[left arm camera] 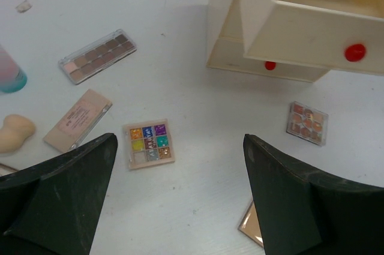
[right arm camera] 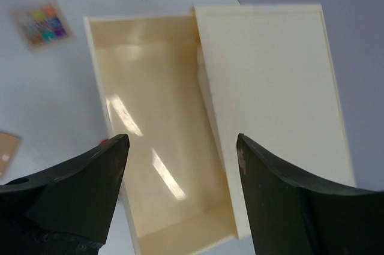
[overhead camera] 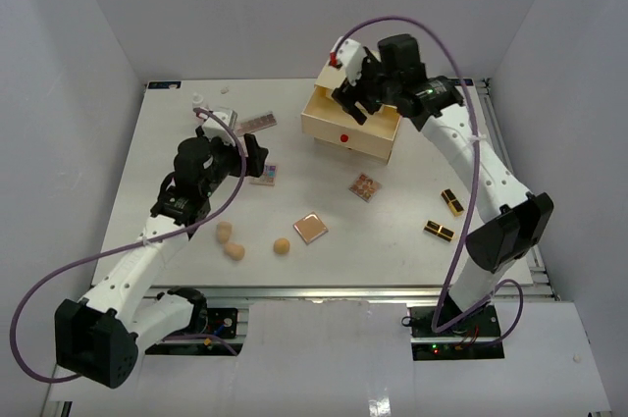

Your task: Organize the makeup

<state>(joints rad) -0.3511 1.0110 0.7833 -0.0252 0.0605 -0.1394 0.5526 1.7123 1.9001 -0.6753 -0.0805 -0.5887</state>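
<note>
The makeup lies scattered on the white table. A colourful square palette (left arm camera: 148,144) sits just below my left gripper (left arm camera: 180,147), which hovers open and empty (overhead camera: 253,160). Near it are a long brown palette (left arm camera: 97,56), a tan flat compact (left arm camera: 78,120) and a sponge (left arm camera: 15,132). Three tan sponges (overhead camera: 235,250) and a peach compact (overhead camera: 310,228) lie nearer the front. A small palette (overhead camera: 365,186) and two lipstick tubes (overhead camera: 451,202) lie to the right. My right gripper (right arm camera: 181,144) hangs open over the chest's pulled-out drawer (right arm camera: 156,117), which holds a white bottle.
The cream chest (overhead camera: 348,123) stands at the back centre, its top drawer with a red knob (overhead camera: 343,138) pulled toward the front. A pink and teal bottle (left arm camera: 9,72) and small white bottles (overhead camera: 201,100) stand at the back left. White walls enclose the table.
</note>
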